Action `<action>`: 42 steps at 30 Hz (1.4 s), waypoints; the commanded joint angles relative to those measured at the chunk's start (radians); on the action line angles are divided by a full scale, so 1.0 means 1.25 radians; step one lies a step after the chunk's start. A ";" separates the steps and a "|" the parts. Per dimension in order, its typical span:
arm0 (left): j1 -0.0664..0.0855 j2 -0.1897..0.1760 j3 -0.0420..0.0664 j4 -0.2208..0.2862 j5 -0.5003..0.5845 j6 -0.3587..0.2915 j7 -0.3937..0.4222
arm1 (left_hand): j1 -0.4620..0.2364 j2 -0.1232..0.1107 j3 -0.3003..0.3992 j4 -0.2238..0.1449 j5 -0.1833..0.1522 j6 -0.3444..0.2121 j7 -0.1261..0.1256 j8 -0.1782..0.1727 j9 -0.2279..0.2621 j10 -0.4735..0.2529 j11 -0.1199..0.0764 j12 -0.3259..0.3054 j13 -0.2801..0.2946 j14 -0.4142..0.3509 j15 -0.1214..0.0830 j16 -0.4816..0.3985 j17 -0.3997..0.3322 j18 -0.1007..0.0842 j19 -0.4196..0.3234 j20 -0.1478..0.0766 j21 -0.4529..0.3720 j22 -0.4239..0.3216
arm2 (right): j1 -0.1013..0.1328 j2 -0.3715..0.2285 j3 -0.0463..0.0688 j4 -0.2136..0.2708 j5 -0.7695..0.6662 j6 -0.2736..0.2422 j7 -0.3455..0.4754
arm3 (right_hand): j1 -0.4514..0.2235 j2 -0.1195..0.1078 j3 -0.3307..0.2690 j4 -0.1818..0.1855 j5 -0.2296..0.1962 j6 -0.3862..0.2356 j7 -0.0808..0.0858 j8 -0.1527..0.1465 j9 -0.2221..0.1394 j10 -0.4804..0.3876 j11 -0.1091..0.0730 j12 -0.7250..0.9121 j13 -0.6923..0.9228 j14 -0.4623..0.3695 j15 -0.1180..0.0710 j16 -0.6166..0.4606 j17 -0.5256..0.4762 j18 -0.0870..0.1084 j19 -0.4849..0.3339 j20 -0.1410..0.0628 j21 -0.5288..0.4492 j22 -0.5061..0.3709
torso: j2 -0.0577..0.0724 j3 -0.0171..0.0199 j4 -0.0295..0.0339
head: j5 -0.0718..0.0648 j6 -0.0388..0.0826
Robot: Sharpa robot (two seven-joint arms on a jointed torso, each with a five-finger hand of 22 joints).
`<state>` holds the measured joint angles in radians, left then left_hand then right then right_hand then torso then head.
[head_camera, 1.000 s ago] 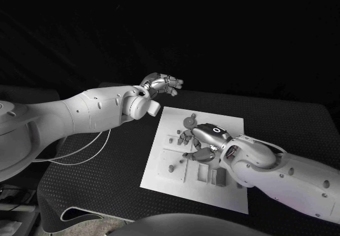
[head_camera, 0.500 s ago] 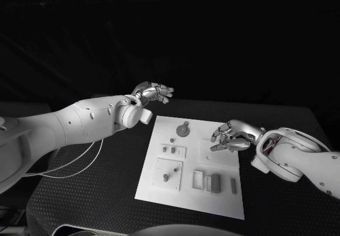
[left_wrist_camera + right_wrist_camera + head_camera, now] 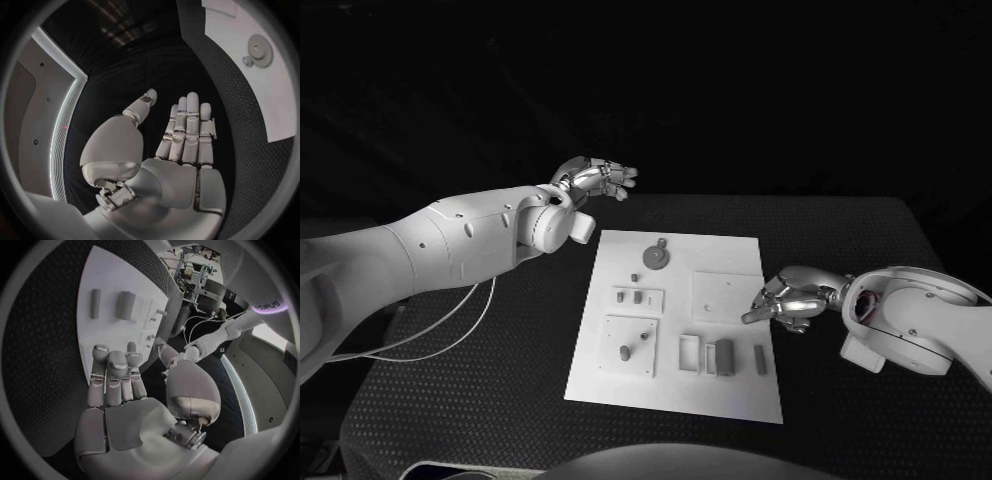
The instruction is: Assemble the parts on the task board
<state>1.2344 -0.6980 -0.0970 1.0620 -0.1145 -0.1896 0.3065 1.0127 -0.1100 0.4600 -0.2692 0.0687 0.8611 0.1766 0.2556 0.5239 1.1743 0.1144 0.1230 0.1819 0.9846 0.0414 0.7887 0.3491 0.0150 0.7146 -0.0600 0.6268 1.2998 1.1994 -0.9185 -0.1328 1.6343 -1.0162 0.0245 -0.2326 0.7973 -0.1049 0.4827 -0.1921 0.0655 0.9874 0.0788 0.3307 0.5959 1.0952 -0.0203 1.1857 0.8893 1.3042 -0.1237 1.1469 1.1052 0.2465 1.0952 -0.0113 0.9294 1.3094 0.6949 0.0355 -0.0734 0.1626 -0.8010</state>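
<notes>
- The left hand [image 3: 596, 178] is hovering beyond the far left corner of the task board [image 3: 733, 390], fingers straight and apart, grasping nothing.
- The right hand [image 3: 788, 300] is hanging at the board's right edge, likewise released.
- The grey parts [image 3: 720, 355] are lying on the board.

A flat white rectangular task board [image 3: 733, 385] lies in the middle of the black table. On it lie small grey parts: a round disc with a small knob beside it [image 3: 653, 258] near the far edge, two short pegs on a raised square [image 3: 635, 296], another peg on a larger square [image 3: 625, 351], and upright rectangular blocks [image 3: 720, 356] near the front.
</notes>
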 commanded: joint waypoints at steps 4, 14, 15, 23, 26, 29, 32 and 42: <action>-0.001 0.004 0.000 -0.001 0.005 0.013 0.012 | -0.002 0.004 -0.002 0.004 -0.001 -0.006 -0.001 0.004 -0.001 0.004 0.002 0.003 0.001 0.005 0.002 -0.006 0.001 0.009 0.002 0.004 -0.003 0.001 | 0.000 0.004 -0.038 0.019 0.092 0.092 -0.162 | -0.040 -0.013 0.062 0.038 -0.013 -0.006 0.008 -0.018 -0.001 -0.004 -0.002 0.009 0.020 -0.003 -0.006 0.012 0.013 0.012 -0.006 -0.017 0.024 0.016 | -0.005 0.0032 -0.0087 | -0.006 -0.009; -0.002 0.009 0.000 0.002 0.007 0.015 0.012 | -0.003 0.005 -0.003 0.005 -0.001 -0.006 -0.001 0.004 -0.001 0.002 0.002 0.003 0.001 0.005 0.002 -0.006 0.002 0.009 0.002 0.004 -0.004 0.002 | -0.005 0.054 -0.068 -0.001 0.067 0.015 -0.204 | -0.075 -0.028 0.080 0.043 -0.013 -0.010 0.014 -0.029 -0.005 -0.003 0.003 0.012 0.029 -0.002 0.000 0.016 0.018 0.012 -0.013 -0.019 0.037 0.015 | -0.008 -0.0001 -0.0119 | -0.011 -0.016; -0.002 0.009 0.000 0.003 0.007 0.015 0.012 | -0.003 0.005 -0.003 0.005 -0.001 -0.006 -0.001 0.004 -0.001 0.002 0.002 0.003 0.001 0.005 0.002 -0.006 0.002 0.009 0.002 0.004 -0.004 0.002 | -0.006 0.059 -0.069 -0.003 0.066 0.008 -0.205 | -0.077 -0.031 0.084 0.044 -0.014 -0.010 0.014 -0.030 -0.006 -0.003 0.003 0.012 0.030 -0.002 0.000 0.017 0.018 0.012 -0.013 -0.019 0.038 0.015 | -0.008 -0.0006 -0.0112 | -0.012 -0.016; -0.002 0.010 0.000 0.009 0.008 0.015 0.011 | -0.005 0.005 -0.004 0.005 -0.001 -0.007 -0.002 0.004 -0.002 0.000 0.003 0.004 0.000 0.004 0.002 -0.007 0.003 0.009 0.002 0.004 -0.005 0.002 | -0.020 0.088 -0.071 -0.024 0.049 -0.017 -0.216 | -0.102 -0.059 0.117 0.056 -0.013 -0.012 0.016 -0.038 -0.008 -0.002 0.005 0.012 0.038 0.000 0.002 0.018 0.020 0.012 -0.014 -0.021 0.049 0.013 | -0.007 -0.0019 -0.0099 | -0.007 -0.015; -0.002 0.010 0.000 0.010 0.008 0.016 0.010 | -0.005 0.005 -0.004 0.005 -0.001 -0.007 -0.002 0.004 -0.002 0.000 0.003 0.004 0.000 0.004 0.002 -0.007 0.003 0.009 0.002 0.004 -0.005 0.002 | -0.028 0.100 -0.072 -0.033 0.039 -0.021 -0.229 | -0.102 -0.059 0.117 0.056 -0.013 -0.012 0.016 -0.038 -0.008 -0.002 0.005 0.012 0.038 0.000 0.002 0.018 0.020 0.012 -0.014 -0.021 0.049 0.013 | -0.007 -0.0022 -0.0116 | -0.005 -0.017; -0.002 0.010 0.000 0.012 0.008 0.016 0.010 | -0.005 0.005 -0.004 0.005 -0.001 -0.008 -0.002 0.004 -0.002 0.000 0.003 0.004 0.000 0.004 0.002 -0.007 0.003 0.009 0.002 0.004 -0.005 0.002 | -0.036 0.108 -0.078 -0.039 0.031 -0.032 -0.236 | -0.103 -0.061 0.118 0.056 -0.013 -0.012 0.016 -0.038 -0.008 -0.002 0.005 0.012 0.038 0.000 0.002 0.018 0.020 0.012 -0.014 -0.022 0.050 0.013 | -0.007 -0.0030 -0.0114 | -0.004 -0.017; -0.002 0.009 0.000 0.014 0.008 0.016 0.010 | -0.006 0.005 -0.004 0.006 -0.001 -0.008 -0.001 0.004 -0.002 -0.001 0.003 0.004 0.000 0.004 0.002 -0.008 0.003 0.009 0.002 0.005 -0.005 0.002 | -0.041 0.114 -0.079 -0.042 0.030 -0.034 -0.236 | -0.120 -0.090 0.123 0.067 -0.014 -0.014 0.016 -0.040 -0.008 0.000 0.007 0.014 0.042 0.003 0.003 0.023 0.022 0.012 -0.010 -0.024 0.056 0.013 | -0.007 -0.0029 -0.0109 | -0.003 -0.018; -0.002 0.009 0.000 0.018 0.008 0.017 0.010 | -0.006 0.005 -0.005 0.006 -0.001 -0.009 -0.001 0.004 -0.002 -0.002 0.004 0.005 0.000 0.004 0.003 -0.008 0.004 0.009 0.002 0.005 -0.006 0.003 | -0.048 0.138 -0.080 -0.055 0.021 -0.038 -0.235 | -0.119 -0.097 0.132 0.069 -0.013 -0.014 0.017 -0.041 -0.007 0.001 0.006 0.015 0.045 0.004 0.003 0.024 0.024 0.012 -0.008 -0.026 0.061 0.012 | -0.006 -0.0020 -0.0123 | 0.002 -0.023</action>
<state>1.2311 -0.6884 -0.0973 1.0809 -0.1108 -0.1832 0.3074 1.0092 -0.1065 0.4574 -0.2666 0.0687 0.8586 0.1741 0.2554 0.5223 1.1742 0.1144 0.1229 0.1815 0.9846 0.0414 0.7850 0.3523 0.0150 0.7145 -0.0600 0.6232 1.3022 1.1454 -0.7499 -0.2288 1.5696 -0.9683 -0.0175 -0.5139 0.6453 -0.2186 0.6420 -0.1049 0.0534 0.9700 0.0954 0.2835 0.5921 1.0998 -0.0167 1.2008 0.9443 1.3081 -0.1231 1.1716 1.1340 0.2422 1.0818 -0.0373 0.9991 1.3081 0.6867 0.0328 -0.0887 0.1645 -0.8286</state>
